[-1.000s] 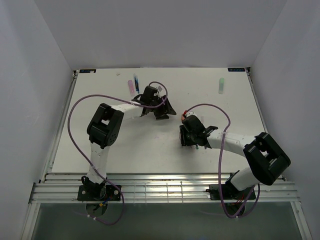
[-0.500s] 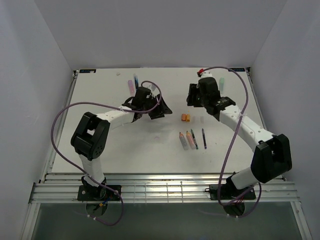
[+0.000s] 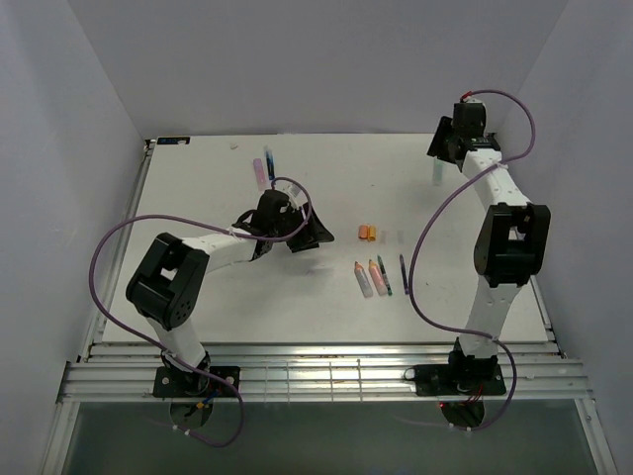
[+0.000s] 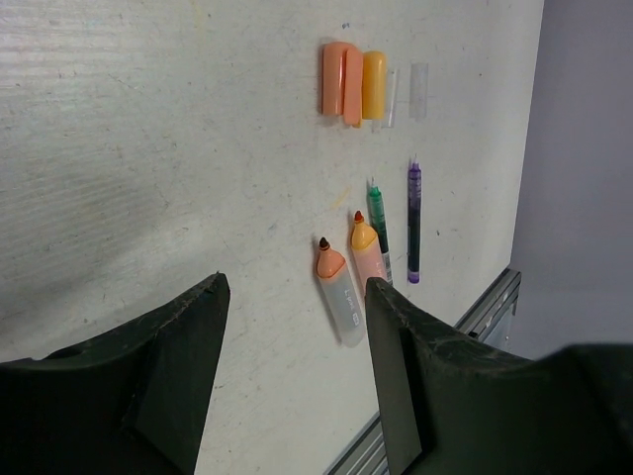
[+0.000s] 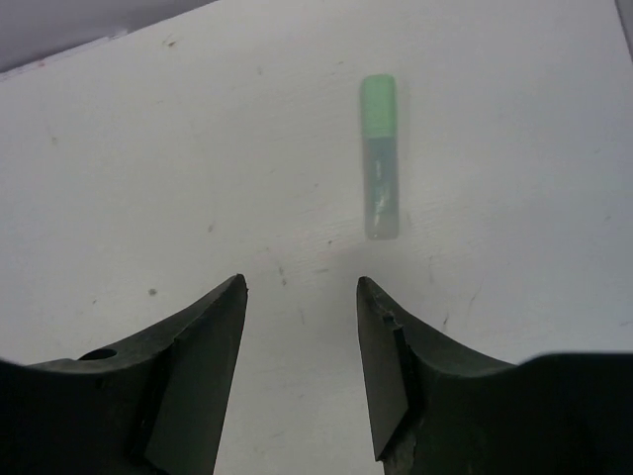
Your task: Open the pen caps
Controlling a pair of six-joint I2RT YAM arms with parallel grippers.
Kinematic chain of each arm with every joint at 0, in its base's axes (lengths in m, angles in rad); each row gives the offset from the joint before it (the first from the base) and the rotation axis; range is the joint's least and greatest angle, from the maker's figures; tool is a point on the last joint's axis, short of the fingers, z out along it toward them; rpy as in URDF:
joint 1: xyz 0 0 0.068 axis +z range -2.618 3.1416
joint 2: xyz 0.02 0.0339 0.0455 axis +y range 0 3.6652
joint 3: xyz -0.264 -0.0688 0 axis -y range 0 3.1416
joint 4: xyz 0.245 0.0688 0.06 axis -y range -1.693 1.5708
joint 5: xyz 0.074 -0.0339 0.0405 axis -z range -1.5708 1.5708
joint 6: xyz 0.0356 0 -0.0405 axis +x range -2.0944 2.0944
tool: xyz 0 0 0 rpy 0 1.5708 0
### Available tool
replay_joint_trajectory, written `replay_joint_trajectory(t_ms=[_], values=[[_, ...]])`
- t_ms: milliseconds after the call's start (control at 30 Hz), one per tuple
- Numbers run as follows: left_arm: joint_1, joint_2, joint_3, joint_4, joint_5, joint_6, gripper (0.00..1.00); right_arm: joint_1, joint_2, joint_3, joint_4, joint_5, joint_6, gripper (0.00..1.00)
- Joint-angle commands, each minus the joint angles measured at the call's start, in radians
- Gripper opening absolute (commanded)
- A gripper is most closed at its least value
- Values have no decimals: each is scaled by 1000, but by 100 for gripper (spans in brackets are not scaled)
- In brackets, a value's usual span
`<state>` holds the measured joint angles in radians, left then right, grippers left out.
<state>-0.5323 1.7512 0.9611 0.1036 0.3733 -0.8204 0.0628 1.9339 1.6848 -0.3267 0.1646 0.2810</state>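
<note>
Left fingers: the left gripper [image 4: 295,287] has its jaws set well apart with nothing between them; only the table [image 4: 148,148] and a grey marker lying on it show in the gap.
Right fingers: the right gripper [image 5: 301,287] also stands parted and empty over the white surface.
Ahead of the right fingers: a mint green marker [image 5: 380,183] lies lengthwise in the upper middle of the frame, just right of the gap. Its green cap [image 5: 378,106] is on, at the far end.
Ahead of the left fingers: two uncapped markers [image 4: 341,292] lie side by side just above the right fingertip, orange tips pointing up the frame. To their right a green thin pen [image 4: 379,226] and a dark thin pen [image 4: 413,223] lie parallel.
Loose caps: at top centre of the left wrist view, orange caps [image 4: 340,84] touch a yellow-orange cap [image 4: 374,86], with two clear caps [image 4: 419,91] beside it.
Overhead, left arm: its gripper sits at mid-table, left of the cap cluster.
Overhead, right arm: it is stretched to the upper right, with the gripper at the table's far edge near the green marker.
Upper left of the table: a pink marker [image 3: 260,170] and a blue pen [image 3: 269,161] lie together; whether they are capped cannot be told.
</note>
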Motion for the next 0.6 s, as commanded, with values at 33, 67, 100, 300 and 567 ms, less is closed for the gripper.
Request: replay_joint_trajectory(t_ms=[33,67,100,300,567], values=[[-3,-71,-16,54,48,1,68,-46,184,195,-86,-16,-26,57],[-3,-71,-19,57,52,0,68,-50,207,216,-95,-14,-34,59],[-3,-74,-24,57,52,0,68,-50,230,231,-106,-5,-45,60],[-3,-70,-32,62,55,15,70,-83,349,302,-97,0,-95,67],[-3,1,-21,87,75,3,70,-98,422,335,-95,3,-124,66]])
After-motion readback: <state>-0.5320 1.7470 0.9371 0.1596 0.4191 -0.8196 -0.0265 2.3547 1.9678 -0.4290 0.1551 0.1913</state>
